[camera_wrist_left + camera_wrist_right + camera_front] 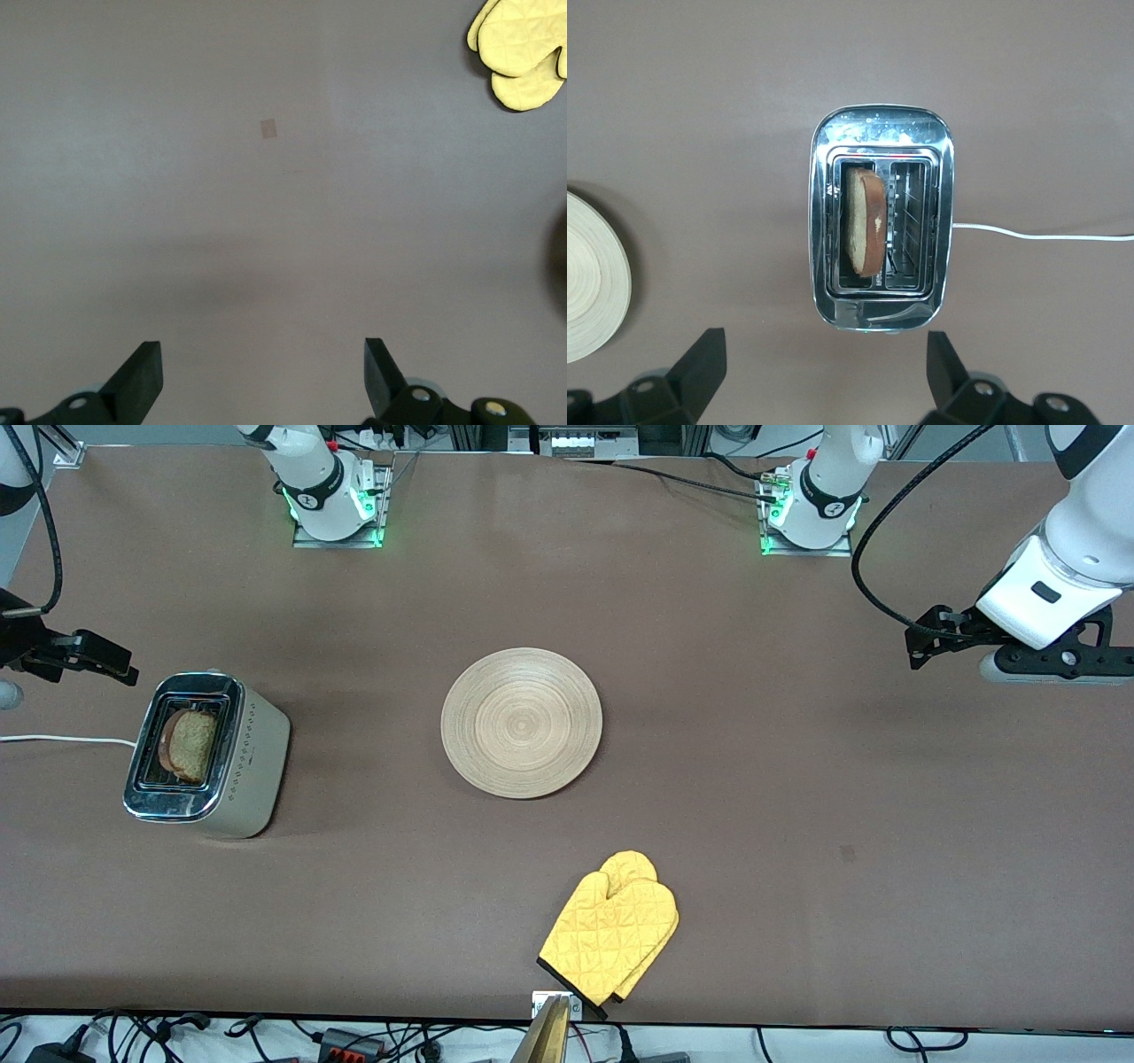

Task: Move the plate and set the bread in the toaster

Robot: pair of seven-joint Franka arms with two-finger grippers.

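Now bread [189, 746] upright in toaster [208, 755].

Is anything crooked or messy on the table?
The bread leans tilted in one slot of the toaster, sticking up rather than seated. The plate and oven mitt lie flat, nothing spilled. Both grippers, left and right, hang open.

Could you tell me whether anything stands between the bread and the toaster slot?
No: the bread already sits in one slot of the toaster. The open right gripper is above it; the open left gripper waits over bare table.
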